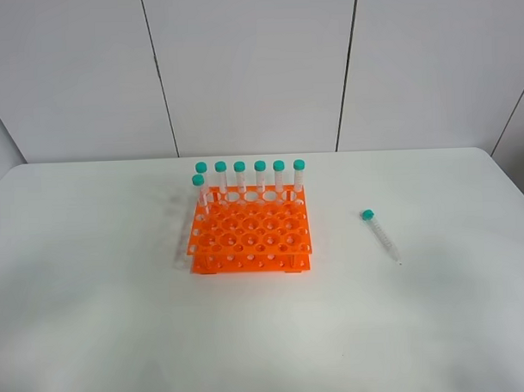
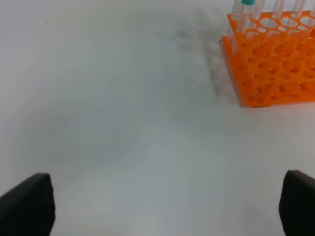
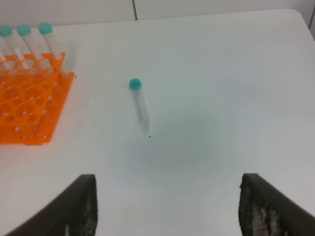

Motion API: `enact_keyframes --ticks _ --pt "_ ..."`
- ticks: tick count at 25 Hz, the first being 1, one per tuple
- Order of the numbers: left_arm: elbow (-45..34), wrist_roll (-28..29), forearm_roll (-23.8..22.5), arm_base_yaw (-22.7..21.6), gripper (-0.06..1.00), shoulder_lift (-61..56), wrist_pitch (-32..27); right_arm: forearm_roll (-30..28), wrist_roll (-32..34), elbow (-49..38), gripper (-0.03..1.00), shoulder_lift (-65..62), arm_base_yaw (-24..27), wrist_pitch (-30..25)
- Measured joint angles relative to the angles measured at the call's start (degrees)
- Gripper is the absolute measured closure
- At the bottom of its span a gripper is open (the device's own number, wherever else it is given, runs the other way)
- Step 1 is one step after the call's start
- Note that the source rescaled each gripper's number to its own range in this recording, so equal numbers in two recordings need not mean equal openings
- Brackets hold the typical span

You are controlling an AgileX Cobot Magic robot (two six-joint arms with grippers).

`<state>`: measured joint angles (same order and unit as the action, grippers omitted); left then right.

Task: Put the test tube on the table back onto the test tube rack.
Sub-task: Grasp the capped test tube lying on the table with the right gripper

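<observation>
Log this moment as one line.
test tube: lying on table, right of rack | left tool: open | right tool: open, empty

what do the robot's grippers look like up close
Only the finger ends show. The left gripper has two plain black, blocky fingers. The right gripper has two dark fingers with a rough, grainy surface. No cables, markings or arms are in view.
</observation>
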<state>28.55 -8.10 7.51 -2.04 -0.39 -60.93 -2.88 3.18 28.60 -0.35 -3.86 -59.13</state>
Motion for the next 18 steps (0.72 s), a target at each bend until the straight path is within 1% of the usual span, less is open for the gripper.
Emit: enact_keyframes --ticks 13,15,18 --pt "0.0 0.0 0.0 0.0 -0.06 0.0 0.0 0.1 0.0 0.1 0.24 0.1 0.0 0.0" --pt "0.0 0.0 0.0 0.0 -0.06 0.0 0.0 0.9 -0.2 1.6 0.24 2.1 0.0 0.2" --pt "0.0 0.0 0.0 0.0 -0.06 0.0 0.0 3.4 -3.2 5.8 0.24 9.1 0.0 2.9"
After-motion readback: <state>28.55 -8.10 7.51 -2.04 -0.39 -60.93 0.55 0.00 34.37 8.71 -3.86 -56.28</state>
